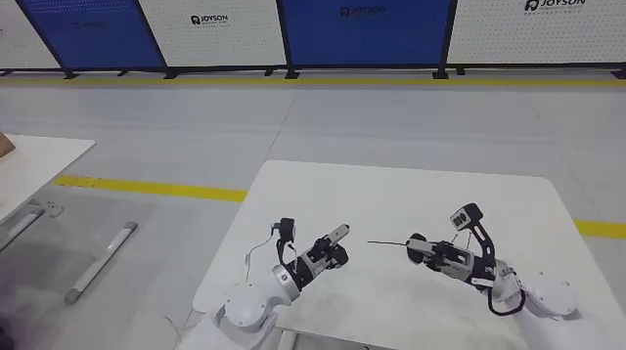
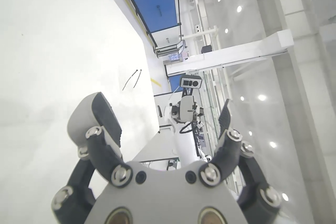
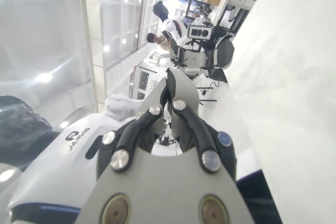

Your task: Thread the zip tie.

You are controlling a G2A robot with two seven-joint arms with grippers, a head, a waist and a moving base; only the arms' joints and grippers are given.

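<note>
In the top view a thin black zip tie [image 1: 387, 243] juts from the tips of my right gripper [image 1: 415, 246] and points across the white table [image 1: 391, 189] toward my left gripper [image 1: 337, 239]. A short gap separates the tie's free end from the left fingers. The right gripper [image 3: 169, 83] has its black pads pressed together; the tie between them is hard to make out in its own wrist view. The left gripper [image 2: 162, 97] stands wide open with nothing between its fingers [image 2: 105, 117], facing the right arm [image 2: 183, 109].
Two thin black zip ties [image 2: 132, 80] lie side by side on the table near its rounded corner [image 2: 143, 45], beyond the left gripper. A second white table [image 1: 39, 169] stands off to the left. Blue and white panels [image 1: 367, 8] line the far side of the floor.
</note>
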